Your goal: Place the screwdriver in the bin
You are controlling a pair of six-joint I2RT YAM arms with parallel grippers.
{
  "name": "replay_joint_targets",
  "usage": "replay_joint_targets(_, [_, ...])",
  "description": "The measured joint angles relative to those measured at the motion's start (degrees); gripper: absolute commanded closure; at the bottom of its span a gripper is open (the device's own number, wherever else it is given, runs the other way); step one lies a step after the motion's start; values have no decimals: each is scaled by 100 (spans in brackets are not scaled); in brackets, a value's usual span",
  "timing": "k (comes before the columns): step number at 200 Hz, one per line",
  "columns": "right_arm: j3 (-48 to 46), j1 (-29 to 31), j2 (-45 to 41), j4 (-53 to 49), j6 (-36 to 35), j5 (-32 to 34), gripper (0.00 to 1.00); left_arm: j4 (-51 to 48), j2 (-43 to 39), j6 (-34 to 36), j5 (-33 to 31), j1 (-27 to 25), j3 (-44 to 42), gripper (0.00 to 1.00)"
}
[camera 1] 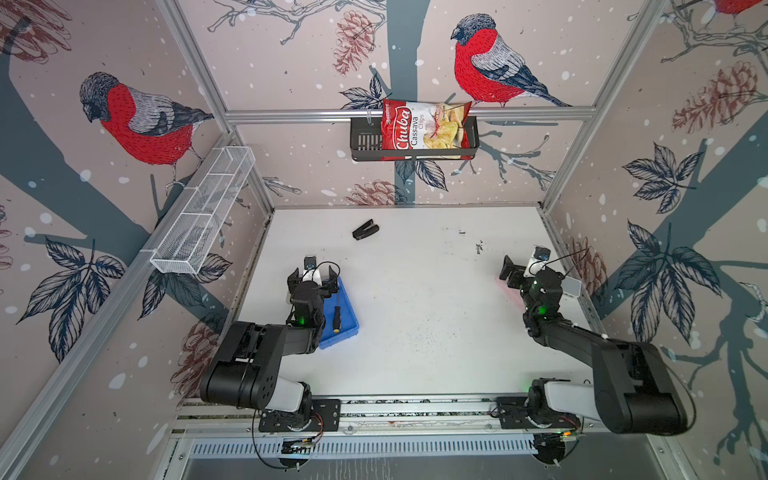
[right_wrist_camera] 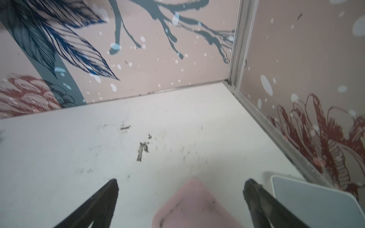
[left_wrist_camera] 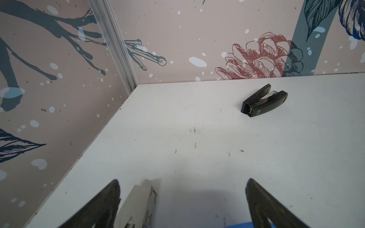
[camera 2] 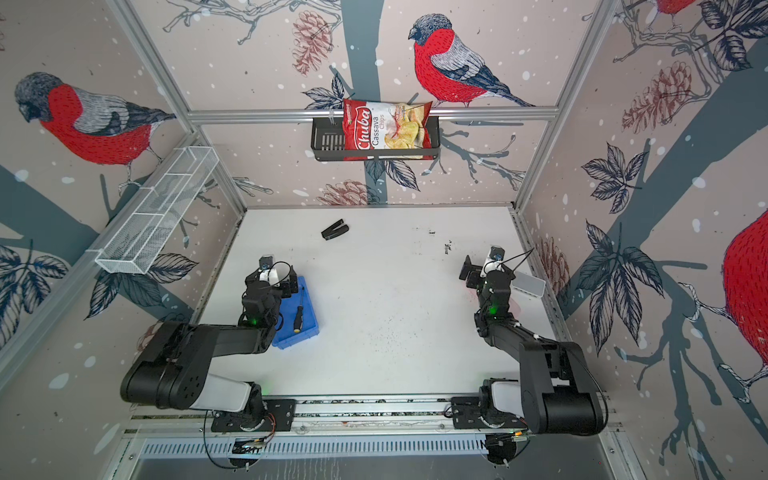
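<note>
The screwdriver [camera 1: 336, 313] is seen lying flat inside the bin [camera 1: 348, 305], handle toward the front edge. Just beyond its tip, the left gripper [left_wrist_camera: 182, 182] is spread wide, empty. The right gripper [right_wrist_camera: 180, 180] is likewise parted, well apart.

One screwdriver [camera 1: 336, 318] and one blue bin [camera 1: 349, 322] are in view. There are two robot arms, a left arm [camera 1: 270, 338] and a right arm [camera 1: 582, 338]. Each carries one gripper, so there are two grippers: the left gripper [left_wrist_camera: 182, 182] and the right gripper [right_wrist_camera: 181, 182], with two fingers apiece. Of loose items there is one black stapler [camera 1: 365, 230], one pink pad [right_wrist_camera: 197, 205], one pale grey box [right_wrist_camera: 308, 199], one small cream carton [left_wrist_camera: 138, 205] and one bag of cassava chips [camera 1: 424, 131]. Two wall containers show: one black slotted rack [camera 1: 365, 139] and one white wire basket [camera 1: 203, 216].
</note>
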Motion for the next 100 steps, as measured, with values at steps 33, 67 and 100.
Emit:
replay_joint_targets(33, [-155, -334, 361, 459, 57, -9, 0, 570, 315, -118, 66, 278, -197, 3])
replay_joint_targets(67, [-345, -323, 881, 1121, 87, -227, 0, 841, 446, -299, 243, 389, -245, 3])
replay_joint_targets(100, [-431, -245, 968, 1582, 48, -317, 0, 881, 472, -337, 269, 404, -240, 3])
